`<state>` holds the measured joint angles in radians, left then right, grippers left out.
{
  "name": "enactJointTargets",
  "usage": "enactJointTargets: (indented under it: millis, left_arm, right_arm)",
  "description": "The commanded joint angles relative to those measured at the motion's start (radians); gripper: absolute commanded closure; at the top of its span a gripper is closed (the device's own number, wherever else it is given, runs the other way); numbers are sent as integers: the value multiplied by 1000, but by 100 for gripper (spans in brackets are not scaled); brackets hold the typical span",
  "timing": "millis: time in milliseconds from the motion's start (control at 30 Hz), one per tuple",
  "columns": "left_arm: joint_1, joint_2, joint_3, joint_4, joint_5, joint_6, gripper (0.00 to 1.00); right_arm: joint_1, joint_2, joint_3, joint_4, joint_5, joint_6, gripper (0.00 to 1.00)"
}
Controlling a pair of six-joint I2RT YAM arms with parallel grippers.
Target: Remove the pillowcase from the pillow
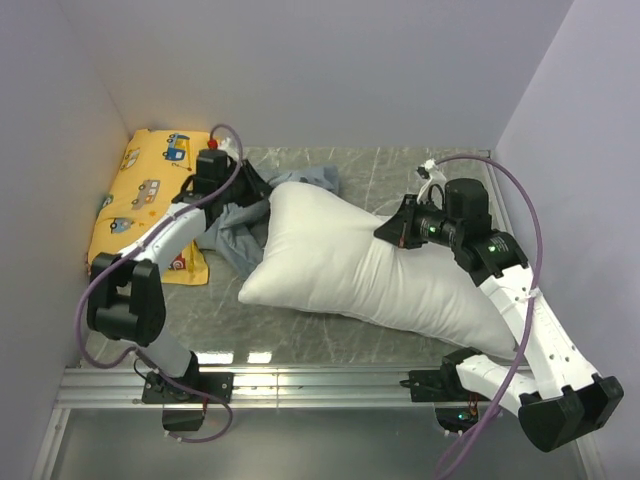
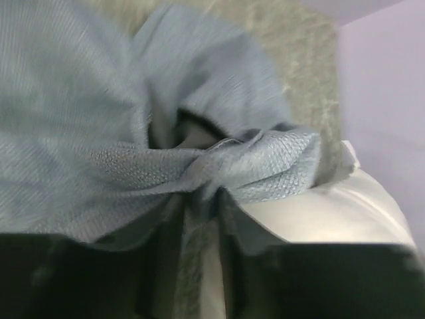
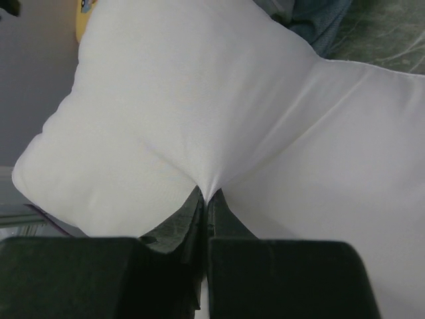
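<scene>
**White pillow is held up bare over the desk, pillowcase heaped at its far-left end**

At the near edge, a metal rail carries both arm bases. Just beyond it the pillow is held up slantwise over the marbled desk, its near-right end close to the right arm's base and its far-left end pointing to the back corner. Almost all of its white surface is uncovered.

The right pincer is closed on the pillow. Its two dark fingers meet on a pinch of white cloth on the right flank, and creases fan out from that spot.

Farther back and left, the left pincer reaches down into the pillowcase. A twisted bunch of grey-blue weave sits between its blurred fingers. I cannot tell whether they clamp it or merely stand around it.

The pillowcase lies crumpled on the desk against the pillow's far-left end, with another fold showing behind the pillow's top. Whether a corner of the pillow is inside it cannot be told.

In the far-left corner a yellow cushion printed with cartoon vehicles lies along the wall, partly under the left arm.
</scene>
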<state>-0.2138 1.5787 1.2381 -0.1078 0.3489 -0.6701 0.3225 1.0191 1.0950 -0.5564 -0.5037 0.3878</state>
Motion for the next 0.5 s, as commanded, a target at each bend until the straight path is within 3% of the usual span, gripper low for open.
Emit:
enactJointTargets:
  millis: [0,67,133,367,467]
  left_arm:
    - [8,44,-94,26,-93,-68,75]
    - [8,64,-117,62,-87,-82,87]
    - [-4,99,-124,80,-76,-101,93]
    - [-30,132,-195,97,-99,-126,99]
    - [-32,116,-230,100,-102,-134,99]
  right_arm:
    - [1,-53,123,119,-26,25,100]
    - [1,-71,135,119,-25,26,100]
    - [1,-77,151,130,-4,37,100]
    - [-14,-19,288,130,40,54,100]
    - [-14,36,354,127,131,65,100]
